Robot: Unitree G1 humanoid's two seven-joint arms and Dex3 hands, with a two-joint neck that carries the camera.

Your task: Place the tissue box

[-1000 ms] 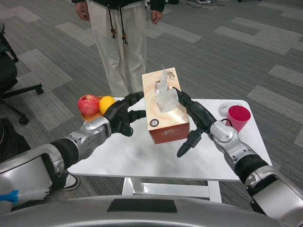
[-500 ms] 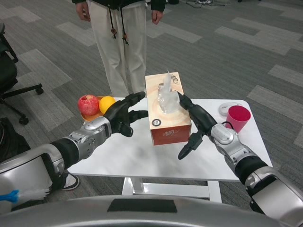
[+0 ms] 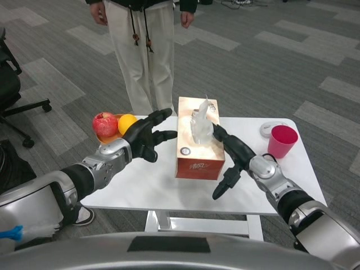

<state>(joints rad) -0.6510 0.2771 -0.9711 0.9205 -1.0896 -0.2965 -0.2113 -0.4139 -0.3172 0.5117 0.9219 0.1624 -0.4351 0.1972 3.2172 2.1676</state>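
tissue box stands on white table; right hand spread beside it, left hand spread, apart

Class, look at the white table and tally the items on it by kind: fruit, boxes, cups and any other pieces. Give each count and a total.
Fruit: 2, a red apple and an orange
Boxes: 1, orange-brown cardboard tissue box
Cups: 1, pink plastic cup
Dishes: 1, orange fruit dish
Other: 1, white round object
Total: 6

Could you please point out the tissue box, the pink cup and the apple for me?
tissue box (image 3: 198, 167): head view, on its orange front face.
pink cup (image 3: 281, 143): head view, on its side wall.
apple (image 3: 104, 124): head view, on its red skin.
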